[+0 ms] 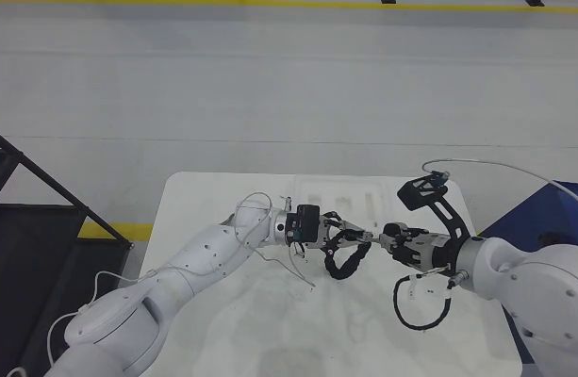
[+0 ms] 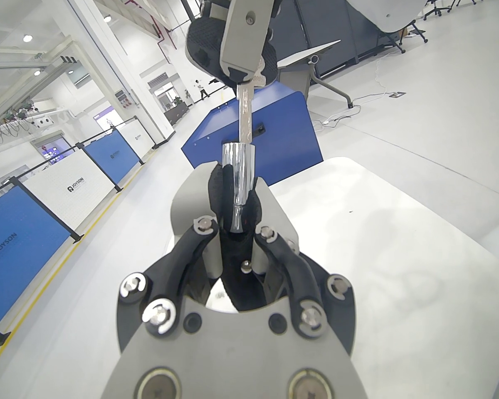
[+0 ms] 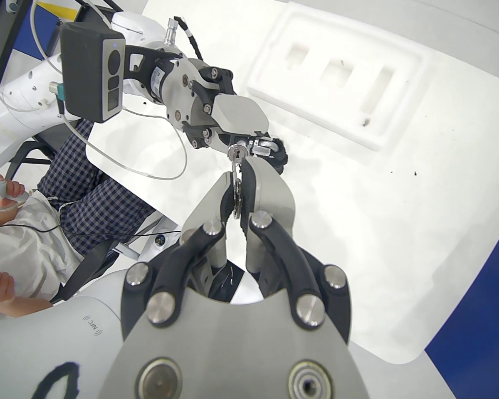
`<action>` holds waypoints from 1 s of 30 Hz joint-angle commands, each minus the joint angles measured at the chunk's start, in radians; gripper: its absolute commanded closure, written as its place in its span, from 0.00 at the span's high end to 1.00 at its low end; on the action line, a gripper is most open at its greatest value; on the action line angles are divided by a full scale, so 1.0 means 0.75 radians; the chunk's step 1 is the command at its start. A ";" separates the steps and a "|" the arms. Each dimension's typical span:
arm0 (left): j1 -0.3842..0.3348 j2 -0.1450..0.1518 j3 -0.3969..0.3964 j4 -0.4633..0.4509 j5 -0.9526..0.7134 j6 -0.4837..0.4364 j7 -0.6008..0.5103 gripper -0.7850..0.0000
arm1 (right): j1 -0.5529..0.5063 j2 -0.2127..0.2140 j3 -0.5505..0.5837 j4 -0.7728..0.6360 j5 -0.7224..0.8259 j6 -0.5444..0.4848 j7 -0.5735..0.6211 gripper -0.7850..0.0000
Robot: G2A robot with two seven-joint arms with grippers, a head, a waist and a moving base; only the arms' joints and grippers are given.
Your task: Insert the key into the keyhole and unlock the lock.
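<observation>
Left end effector (image 2: 233, 195) clamped on lock (image 2: 238, 168), right end effector (image 3: 239, 178) pinching key (image 2: 244, 114), tip at keyhole (image 3: 236, 152)

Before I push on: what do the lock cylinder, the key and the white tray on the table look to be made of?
The lock cylinder looks like polished, chrome-like metal: it mirrors its surroundings. The key looks like duller silver metal, with a matt grey blade. The white tray is probably foam: soft-edged moulded recesses and no shine.
</observation>
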 commanded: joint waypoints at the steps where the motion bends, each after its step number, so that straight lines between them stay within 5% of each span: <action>1: 0.002 -0.001 -0.004 -0.002 0.006 -0.003 0.001 0.00 | -0.002 0.001 0.001 0.000 0.000 0.002 -0.004 0.00; 30: 0.028 -0.020 -0.056 -0.019 0.024 -0.053 -0.045 0.00 | 0.010 0.007 -0.049 0.000 -0.059 0.014 -0.025 0.00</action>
